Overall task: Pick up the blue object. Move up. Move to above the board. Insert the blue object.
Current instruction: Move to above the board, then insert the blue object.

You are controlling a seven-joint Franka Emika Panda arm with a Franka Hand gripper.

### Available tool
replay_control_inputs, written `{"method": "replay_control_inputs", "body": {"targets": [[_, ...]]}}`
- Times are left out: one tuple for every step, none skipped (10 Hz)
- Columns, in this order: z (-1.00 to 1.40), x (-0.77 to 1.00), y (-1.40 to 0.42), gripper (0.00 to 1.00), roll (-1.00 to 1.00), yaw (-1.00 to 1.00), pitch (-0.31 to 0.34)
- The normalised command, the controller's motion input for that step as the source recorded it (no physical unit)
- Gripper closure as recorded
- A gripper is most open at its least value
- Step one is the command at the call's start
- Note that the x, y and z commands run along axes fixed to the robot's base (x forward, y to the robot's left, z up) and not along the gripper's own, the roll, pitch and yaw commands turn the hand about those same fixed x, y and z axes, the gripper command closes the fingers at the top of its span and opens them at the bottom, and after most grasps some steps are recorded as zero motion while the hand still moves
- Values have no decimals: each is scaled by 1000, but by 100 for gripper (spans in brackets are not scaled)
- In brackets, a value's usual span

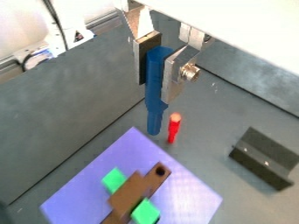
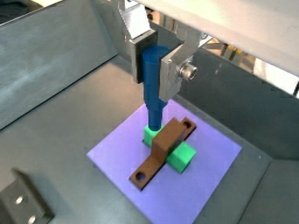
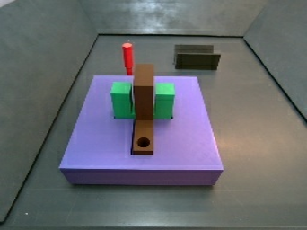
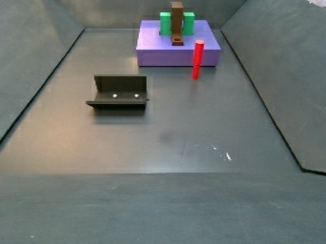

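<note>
Wrist views both show the gripper (image 2: 156, 54) clamped on the blue object (image 2: 152, 87), hanging upright, raised above the purple slab (image 2: 216, 162); neither side view shows them. Board (image 3: 143, 103) lies across the slab between two green blocks (image 3: 121, 100), hole (image 3: 144, 143) at its end away from the red post (image 3: 127, 57). Judgement: step is transfer; centre peg over hole, keep vertical, descend slowly.

Illumination is even and diffuse in all four views; no hard shadows. In a side view the grey floor (image 4: 166, 143) carries a faint pale sheen near its front edge. In both wrist views the gripper (image 1: 162, 66) is close to the lens and soft-edged, with washed-out white areas behind it. All views are low in resolution and slightly soft.
</note>
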Motion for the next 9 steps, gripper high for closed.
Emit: {"method": "replay_control_inputs", "body": {"targets": [[64,143,-290,100,46,12,91],[-20,0,0,100,0,0,3],[-51,0,0,100,0,0,21],[-69,0,0,100,0,0,34],[-31,0,0,100,0,0,27],[0,29,-6,100,0,-11,0],[-300,-34,-280,100,-66,-117,-153],[-594,0,-757,100,0,0,-177],[-569,0,-1000,100,31,77,-190]]}}
